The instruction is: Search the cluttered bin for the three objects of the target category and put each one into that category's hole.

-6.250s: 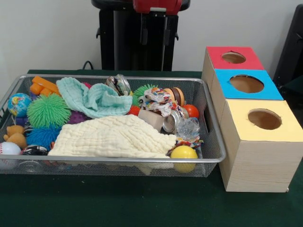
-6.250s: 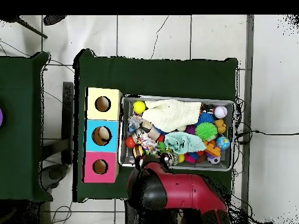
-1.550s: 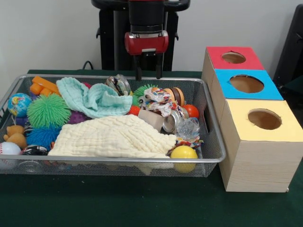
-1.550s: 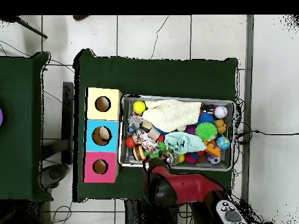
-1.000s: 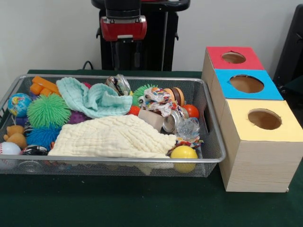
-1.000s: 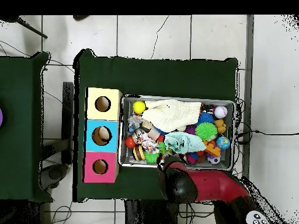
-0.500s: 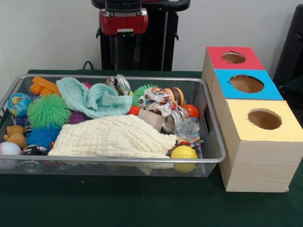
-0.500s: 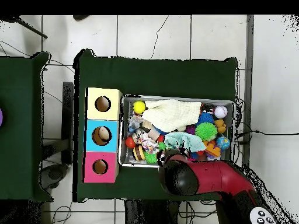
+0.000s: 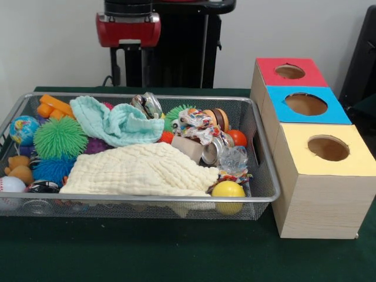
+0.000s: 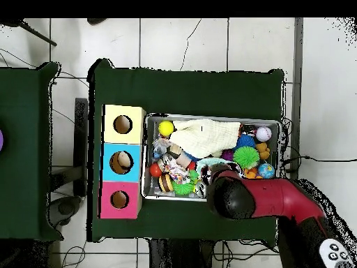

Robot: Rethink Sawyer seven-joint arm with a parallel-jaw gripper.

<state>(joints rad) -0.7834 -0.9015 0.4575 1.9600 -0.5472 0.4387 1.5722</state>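
Red-and-black gripper [image 9: 128, 64] hovers above the far rim of the silver wire-mesh bin [image 9: 258, 194], fingers spread apart and holding nothing.

We cannot tell the target category from the scene, so we note only likely candidates. The mint-green knitted cloth [image 9: 114, 122] lies just below and in front of the gripper; the crushed metal can [image 9: 148, 104] sits just beside it, toward the boxes. The large cream muslin cloth [image 9: 141, 170] covers the bin's middle and may hide items, so we judge a blind descent could snag fabric or lift the wrong thing. The wooden box row with red, blue and yellow tops [image 9: 311, 147] stands just beside the bin, well apart from the gripper; a loosely pinched item could drop on the way across.
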